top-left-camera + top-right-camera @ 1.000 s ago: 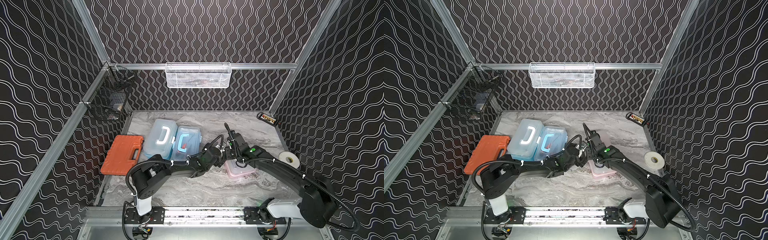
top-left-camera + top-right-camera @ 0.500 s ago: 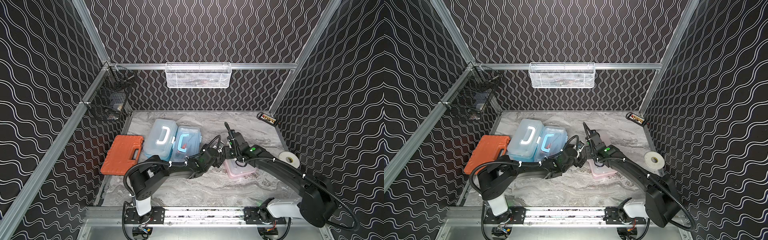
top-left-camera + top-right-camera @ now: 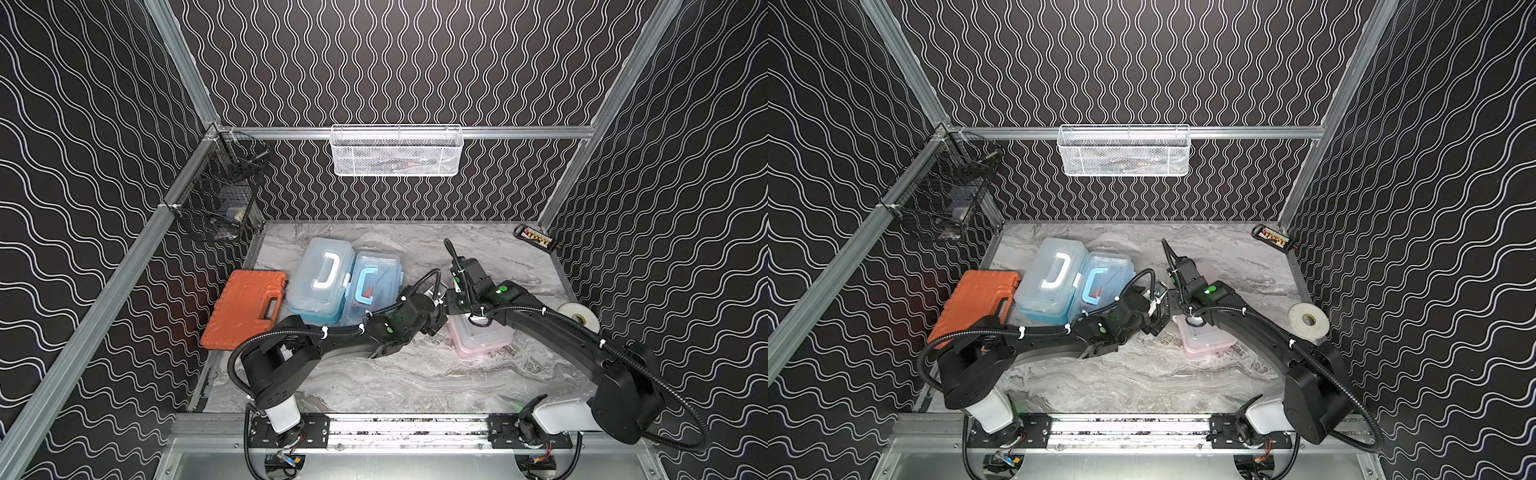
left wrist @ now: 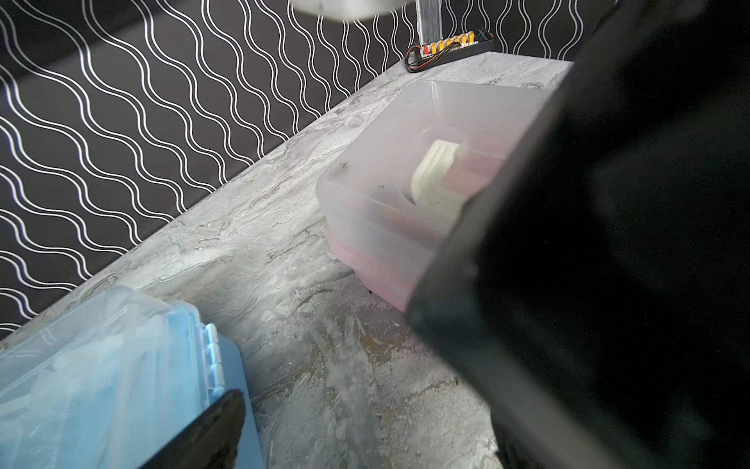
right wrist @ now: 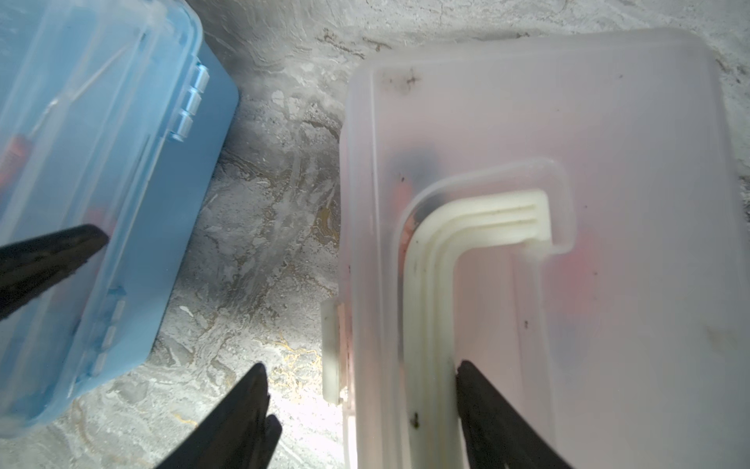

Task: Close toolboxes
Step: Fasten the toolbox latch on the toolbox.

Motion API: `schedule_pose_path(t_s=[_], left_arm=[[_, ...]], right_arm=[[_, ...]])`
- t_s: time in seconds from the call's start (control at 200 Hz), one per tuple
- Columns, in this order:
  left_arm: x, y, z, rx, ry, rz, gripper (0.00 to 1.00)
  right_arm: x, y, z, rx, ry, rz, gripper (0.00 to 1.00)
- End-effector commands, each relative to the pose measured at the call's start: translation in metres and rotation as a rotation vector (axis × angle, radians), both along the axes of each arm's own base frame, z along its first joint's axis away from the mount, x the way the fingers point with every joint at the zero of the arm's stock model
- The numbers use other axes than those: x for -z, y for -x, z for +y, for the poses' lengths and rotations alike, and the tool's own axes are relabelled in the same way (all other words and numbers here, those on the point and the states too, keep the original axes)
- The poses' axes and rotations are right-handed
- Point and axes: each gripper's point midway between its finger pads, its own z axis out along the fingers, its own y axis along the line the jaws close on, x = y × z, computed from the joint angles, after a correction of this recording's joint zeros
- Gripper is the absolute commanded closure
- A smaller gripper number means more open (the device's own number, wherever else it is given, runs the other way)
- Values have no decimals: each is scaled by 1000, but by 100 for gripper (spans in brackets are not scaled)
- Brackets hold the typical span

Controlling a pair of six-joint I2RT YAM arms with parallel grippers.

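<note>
Over the latch side of the pink box [image 5: 568, 122], the right gripper [image 5: 361, 365] is spread, gripping nothing, and the left gripper [image 3: 435, 325], likewise spread, hovers beside 1 blue box [image 3: 376, 291].

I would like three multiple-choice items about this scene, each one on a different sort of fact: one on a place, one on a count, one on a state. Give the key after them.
1. Where does the roll of tape lie?
A. on a toolbox lid
B. at the right edge of the table
C. at the left edge of the table

2. How many toolboxes have a light-blue base?
A. one
B. two
C. three

3. How is the lid of the pink toolbox?
A. down on its base
B. standing upright
C. taken off, lying apart

Key:
1 B, the roll sits at that edge, to the right of the pink toolbox.
2 B, two light-blue toolboxes lie side by side.
3 A, both wrist views show the lid flat over the pink base.
</note>
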Motion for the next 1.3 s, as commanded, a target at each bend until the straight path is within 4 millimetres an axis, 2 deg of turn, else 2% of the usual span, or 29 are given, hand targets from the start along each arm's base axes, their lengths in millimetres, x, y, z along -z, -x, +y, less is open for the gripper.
schedule_pose_path(t_s=[0.0,0.175,0.255,0.571,0.736,0.906,0.986,1.292], left_arm=[[-13,-5,-5,-15,70,-31,2],[-9,-7,2,-35,70,-13,2],[-1,-9,3,-48,53,4,2],[28,-10,11,-74,39,49,2],[44,-13,8,-74,17,64,2],[63,-21,-4,-67,2,83,2],[60,-23,-10,-64,32,76,3],[16,-39,-37,-16,93,12,2]], right_arm=[[6,15,4,-29,-24,60,26],[-15,7,-1,-28,-20,4,26],[-16,5,-2,-28,-14,7,29],[31,14,-9,-7,14,121,56],[47,23,-12,0,14,152,64],[57,30,-14,1,12,178,67],[60,32,-14,0,11,187,68],[68,39,-9,-19,-17,221,73]])
